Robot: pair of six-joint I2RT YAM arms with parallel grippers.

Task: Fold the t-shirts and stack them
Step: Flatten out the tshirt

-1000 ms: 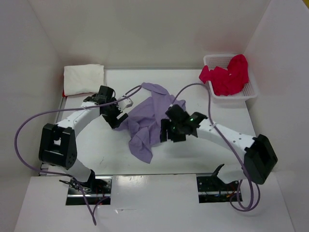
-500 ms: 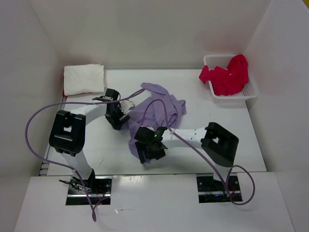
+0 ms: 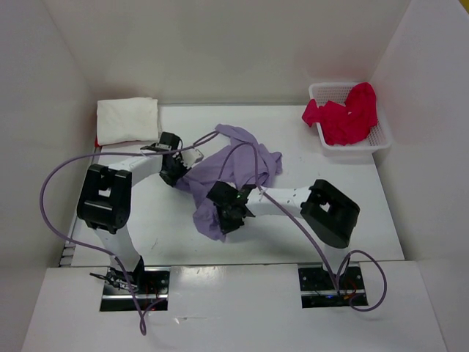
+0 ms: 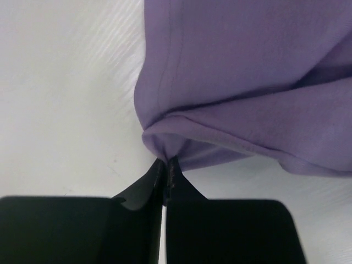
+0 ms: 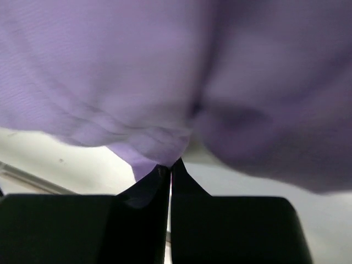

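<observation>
We see the left gripper (image 4: 166, 164) pinched tight on a fold at the left edge of the lavender t-shirt (image 3: 236, 163), its jaws meeting with only cloth between them. The right gripper (image 5: 170, 165) is clamped the same way on a tip of cloth at the shirt's near edge. The shirt lies crumpled mid-bench (image 3: 157, 224), between both arms. A folded off-white t-shirt (image 3: 127, 119) sits at the far left corner. A red t-shirt (image 3: 344, 114) is heaped in the white mesh basket (image 3: 382, 139) at the far right.
</observation>
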